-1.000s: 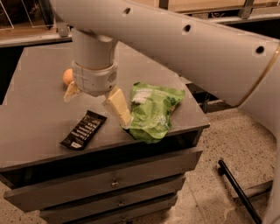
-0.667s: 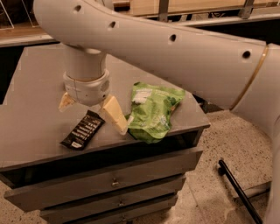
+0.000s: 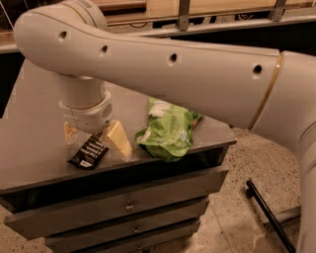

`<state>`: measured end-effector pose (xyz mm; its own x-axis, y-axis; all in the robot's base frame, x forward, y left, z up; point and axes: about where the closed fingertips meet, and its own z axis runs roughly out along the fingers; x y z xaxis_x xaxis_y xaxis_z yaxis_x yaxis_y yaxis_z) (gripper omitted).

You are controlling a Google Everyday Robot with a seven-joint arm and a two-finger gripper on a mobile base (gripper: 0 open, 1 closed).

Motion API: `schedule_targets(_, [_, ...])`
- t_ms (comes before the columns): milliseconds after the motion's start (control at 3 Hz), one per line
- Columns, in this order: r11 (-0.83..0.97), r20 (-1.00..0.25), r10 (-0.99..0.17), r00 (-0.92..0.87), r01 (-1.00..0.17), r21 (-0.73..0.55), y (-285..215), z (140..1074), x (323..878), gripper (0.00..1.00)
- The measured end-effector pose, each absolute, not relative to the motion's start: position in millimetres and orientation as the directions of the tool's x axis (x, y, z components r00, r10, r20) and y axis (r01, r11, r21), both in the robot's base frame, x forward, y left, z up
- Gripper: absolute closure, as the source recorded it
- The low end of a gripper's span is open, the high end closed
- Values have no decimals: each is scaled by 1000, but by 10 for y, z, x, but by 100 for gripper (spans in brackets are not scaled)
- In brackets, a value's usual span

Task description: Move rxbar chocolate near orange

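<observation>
grey cabinet top over a stack of drawers, on a speckled floor, with one black rod lying on the floor to the lower right and metal posts in the dim background. on the top lie one rxbar chocolate and one green snack bag. one white arm reaches across, and its gripper points down at the surface with two cream fingers spread wide, gripping nothing. the rxbar chocolate lies flat, its upper end between the fingers and its lower end sticking out toward the cabinet's front edge; the nearer finger sits just beside its long side. the snack bag lies well outside the fingers, by the cabinet's right corner.
</observation>
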<state>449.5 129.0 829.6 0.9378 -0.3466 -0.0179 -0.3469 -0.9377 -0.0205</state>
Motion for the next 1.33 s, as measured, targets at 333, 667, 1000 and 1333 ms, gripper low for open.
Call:
schedule_targets(333, [-940,-3,-341,940,-341,-6,1321,8236,4463,43])
schedule_targets(667, [-941,7,-338,941,-338,1,1339,8249,4450,65])
schedule_targets(1000, [-941,7,-338,941,-338,1,1339,8273,4450,88])
schedule_targets(1333, [-941,9,-338,941,-338,-7,1352,8275,4455,100])
